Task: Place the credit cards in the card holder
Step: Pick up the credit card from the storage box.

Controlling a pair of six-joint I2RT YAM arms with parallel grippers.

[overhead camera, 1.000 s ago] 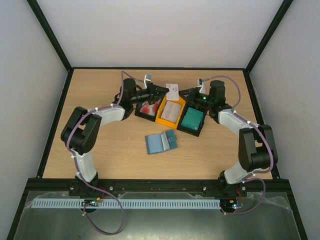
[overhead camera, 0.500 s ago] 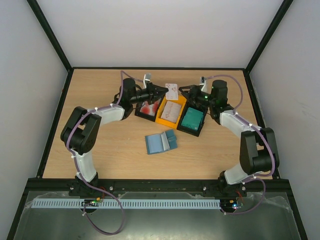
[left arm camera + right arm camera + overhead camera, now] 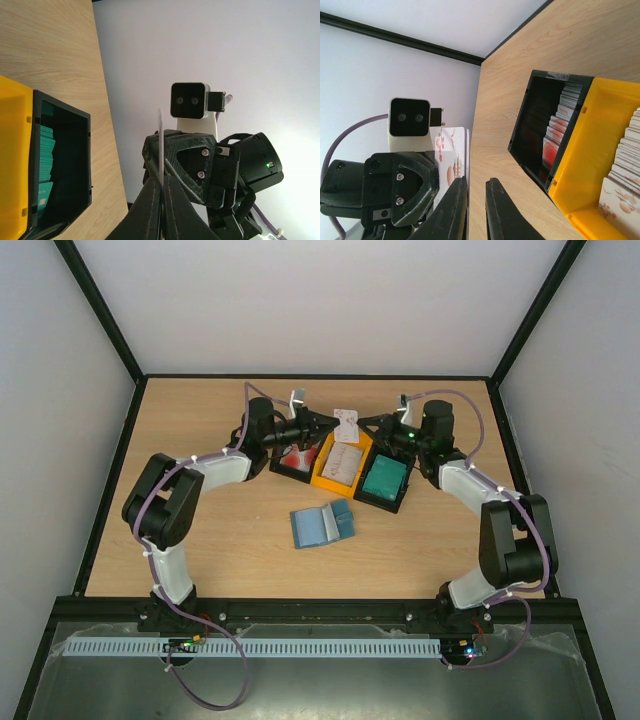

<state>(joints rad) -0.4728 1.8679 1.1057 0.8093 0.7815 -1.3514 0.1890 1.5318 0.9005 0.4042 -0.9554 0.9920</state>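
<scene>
On the left, the left gripper point(image 3: 322, 424) was clamped shut on one red-and-white credit card point(image 3: 346, 420), holding it upright in the air above the back of the bins. Below it, the left black bin point(image 3: 290, 479) was full of red-and-white cards point(image 3: 296, 455), the yellow bin point(image 3: 330, 489) held whitish cards point(image 3: 345, 460), and the right black bin point(image 3: 386, 507) held green cards point(image 3: 384, 480). The right gripper point(image 3: 373, 425) faced the raised card from the other side. In its wrist view its fingers point(image 3: 501, 216) stood a narrow gap apart, with wood showing between them and the card's edge at that gap. We could not tell whether either finger touched it. The card holder point(image 3: 322, 525) lay unfolded on the table point(image 3: 200, 450), in front of the bins and apart from them, and we saw no card in it from above. We judged the task barely begun: one card was lifted, apparently mid-handover, and the rest were left to move. For room, the table was bare to the left of the bins, all around the holder, and to the right. The tight side was the back, where both grippers worked near the black rear rail point(image 3: 320, 376).
</scene>
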